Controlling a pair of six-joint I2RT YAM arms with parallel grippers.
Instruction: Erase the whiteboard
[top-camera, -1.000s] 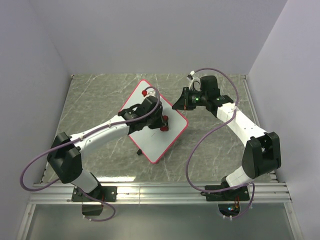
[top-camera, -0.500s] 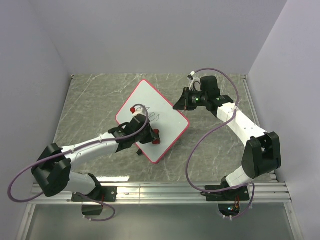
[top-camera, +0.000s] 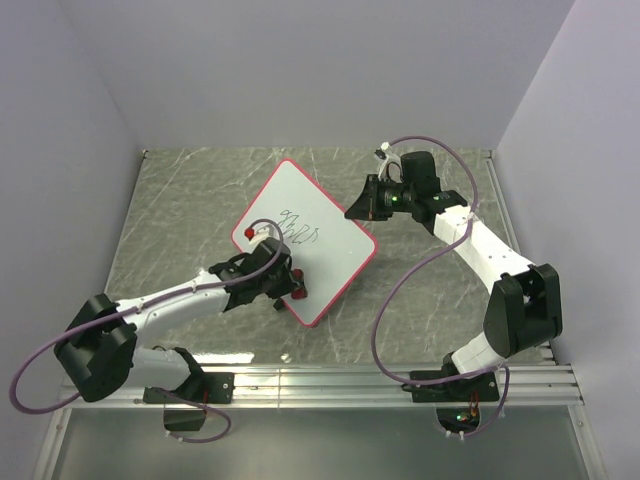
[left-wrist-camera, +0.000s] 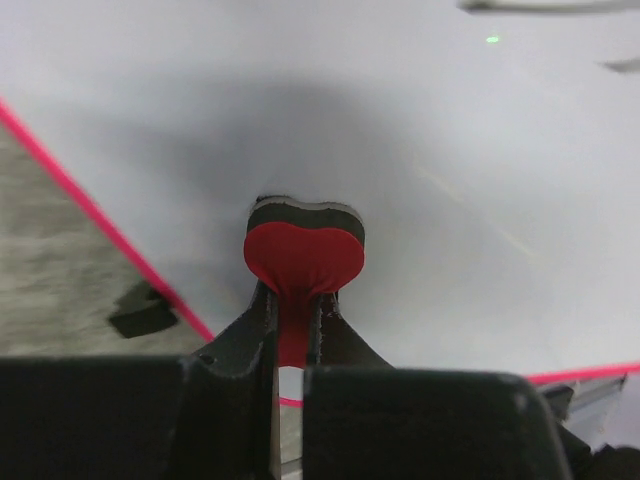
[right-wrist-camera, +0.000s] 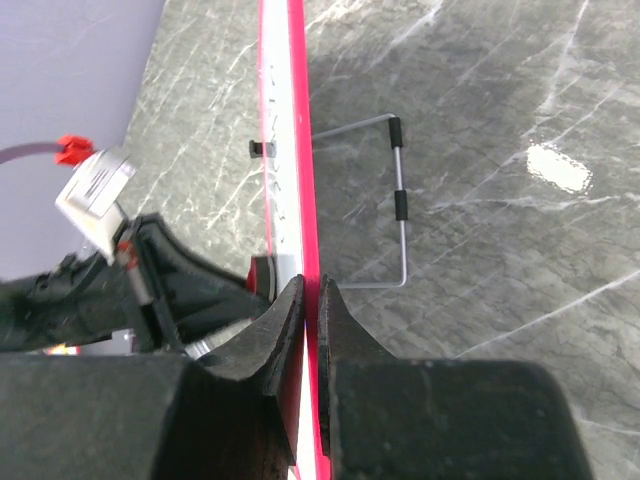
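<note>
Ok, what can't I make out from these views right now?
- Top view: part of the whiteboard lies under the left gripper and wrist, so any marks there are hidden.
- Left wrist: the scribbles fall outside the frame; the eraser hides its own contact face.
- Right wrist: whiteboard seen edge-on, face unreadable.

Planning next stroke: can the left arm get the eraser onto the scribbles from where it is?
Probably yes. The left gripper holds the eraser on the whiteboard, and the scribbles sit just beyond it across bare board. The right gripper pinches the board's edge, off to the side.
</note>
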